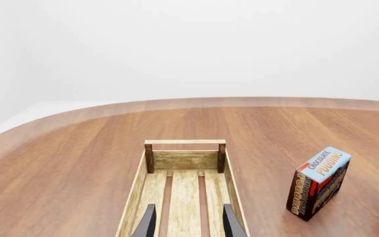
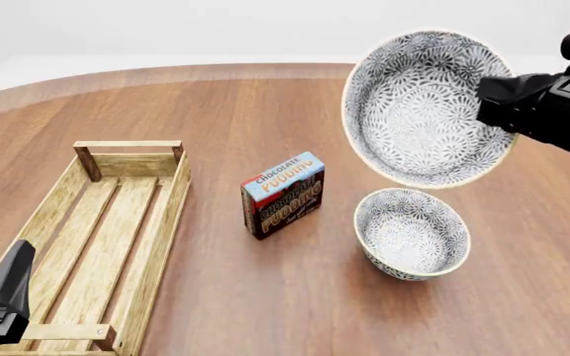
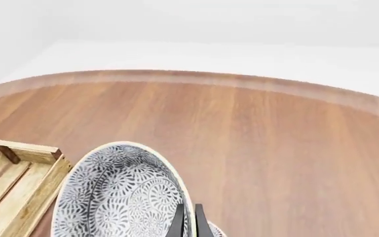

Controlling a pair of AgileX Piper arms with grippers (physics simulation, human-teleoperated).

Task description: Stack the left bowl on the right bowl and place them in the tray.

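Right gripper holds the left bowl aloft, tilted.
Below it, the right bowl sits beside a chocolate pudding box.

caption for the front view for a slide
Right gripper lifts one floral bowl above the other bowl; tray empty.

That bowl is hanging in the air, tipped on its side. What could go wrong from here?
1. The right gripper pinches the raised bowl only by its rim, and the bowl is steeply tilted, so it could slip and fall.
2. The other bowl sits almost straight below; a drop might hit it or land crooked instead of nesting.
3. The pudding box stands between the bowls and the tray, so carrying them across could knock it over.
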